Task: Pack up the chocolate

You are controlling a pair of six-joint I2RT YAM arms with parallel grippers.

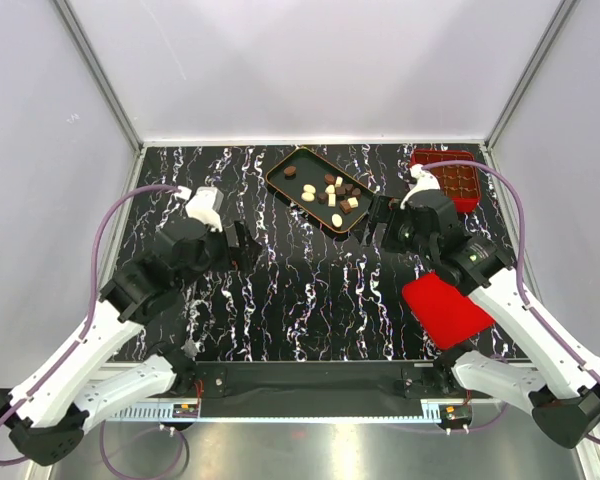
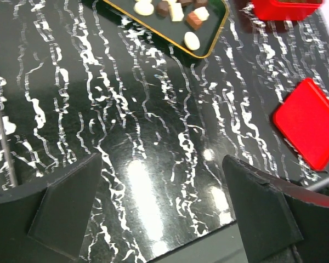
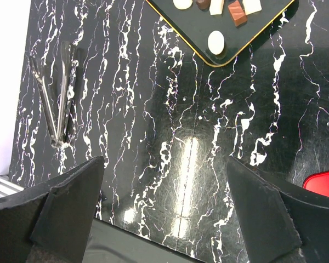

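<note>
The chocolates (image 1: 332,192), dark brown, light brown and cream, lie loose in a black oblong tray with an orange rim (image 1: 280,166) at the back middle. Some show at the top of the left wrist view (image 2: 192,40) and of the right wrist view (image 3: 216,42). The red gridded box (image 1: 447,178) stands at the back right. Its flat red lid (image 1: 445,310) lies near the front right. My left gripper (image 1: 242,244) is open and empty over the bare table, left of the tray. My right gripper (image 1: 382,218) is open and empty, just right of the tray's near end.
Metal tongs (image 3: 57,98) lie on the black marbled table at the left of the right wrist view. The red lid also shows in the left wrist view (image 2: 310,123) and at the right wrist view's edge (image 3: 326,183). Grey walls enclose the table.
</note>
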